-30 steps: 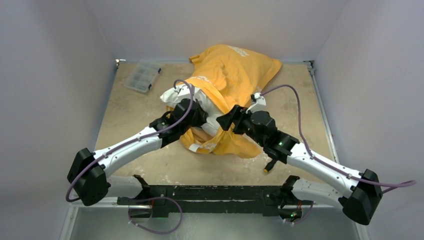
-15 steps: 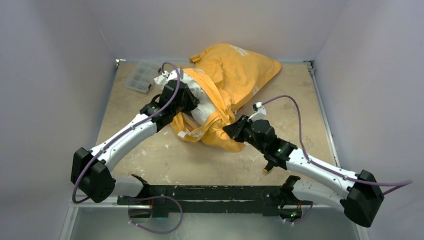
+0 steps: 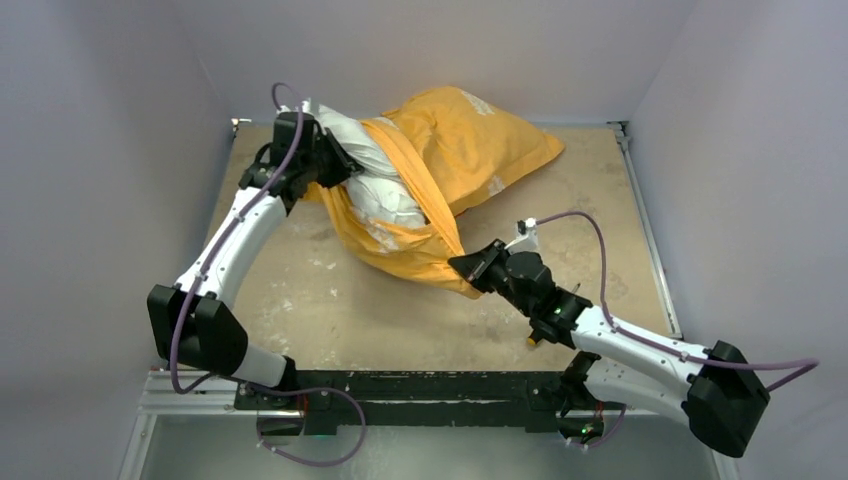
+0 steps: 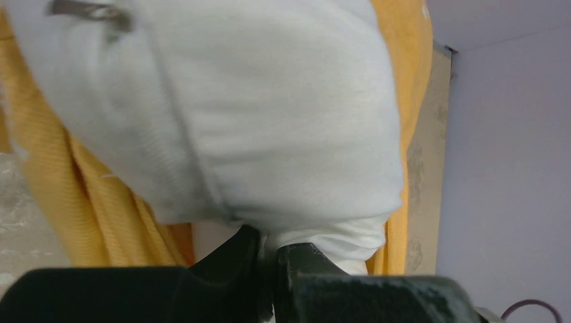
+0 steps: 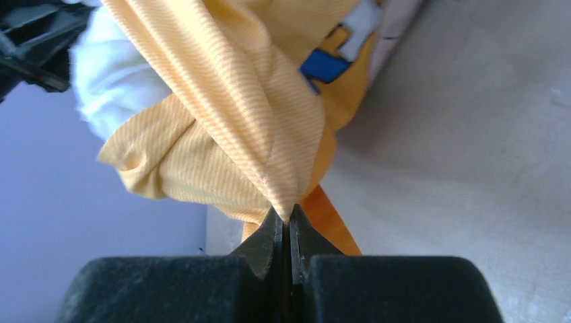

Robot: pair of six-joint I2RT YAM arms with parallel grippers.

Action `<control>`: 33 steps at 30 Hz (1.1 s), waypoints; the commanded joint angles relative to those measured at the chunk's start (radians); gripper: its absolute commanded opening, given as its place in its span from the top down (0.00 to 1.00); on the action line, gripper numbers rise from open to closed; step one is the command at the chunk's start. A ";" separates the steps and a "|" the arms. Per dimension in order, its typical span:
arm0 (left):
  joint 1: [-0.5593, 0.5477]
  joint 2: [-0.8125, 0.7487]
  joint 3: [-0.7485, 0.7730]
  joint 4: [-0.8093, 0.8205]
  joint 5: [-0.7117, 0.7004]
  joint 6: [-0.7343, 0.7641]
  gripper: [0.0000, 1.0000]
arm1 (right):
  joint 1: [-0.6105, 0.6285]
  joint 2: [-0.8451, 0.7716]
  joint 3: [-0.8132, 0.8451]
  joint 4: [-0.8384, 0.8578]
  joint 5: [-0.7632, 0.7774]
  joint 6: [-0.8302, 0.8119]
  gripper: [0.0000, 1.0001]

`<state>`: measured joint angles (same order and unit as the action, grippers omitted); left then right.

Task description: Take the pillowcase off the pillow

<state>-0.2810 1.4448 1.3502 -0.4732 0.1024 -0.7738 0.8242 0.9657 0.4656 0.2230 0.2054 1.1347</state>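
The orange pillowcase (image 3: pixel 470 140) lies toward the far edge of the tan table (image 3: pixel 320 300), with the white pillow (image 3: pixel 375 180) bulging out of its left end. The left gripper (image 4: pixel 269 252) pinches a fold of the pillow. The right gripper (image 5: pixel 288 222) pinches the pillowcase's stretched edge.

White pillow (image 4: pixel 269 114) corner between left claw (image 4: pixel 271 250) tips, orange pillowcase (image 4: pixel 94 208) alongside.

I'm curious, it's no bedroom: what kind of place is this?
Probably a robot test booth: plain walls box in a tan table, and two arms are bolted to a black rail.
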 commanded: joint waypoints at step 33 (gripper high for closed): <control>0.472 -0.189 0.013 0.234 0.618 -0.120 1.00 | -0.011 0.078 -0.001 -0.274 0.308 0.328 0.99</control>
<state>0.1486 1.3415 1.3594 -0.4614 0.6941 -0.8661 0.8242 1.0645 0.4957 0.1337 0.4107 1.4620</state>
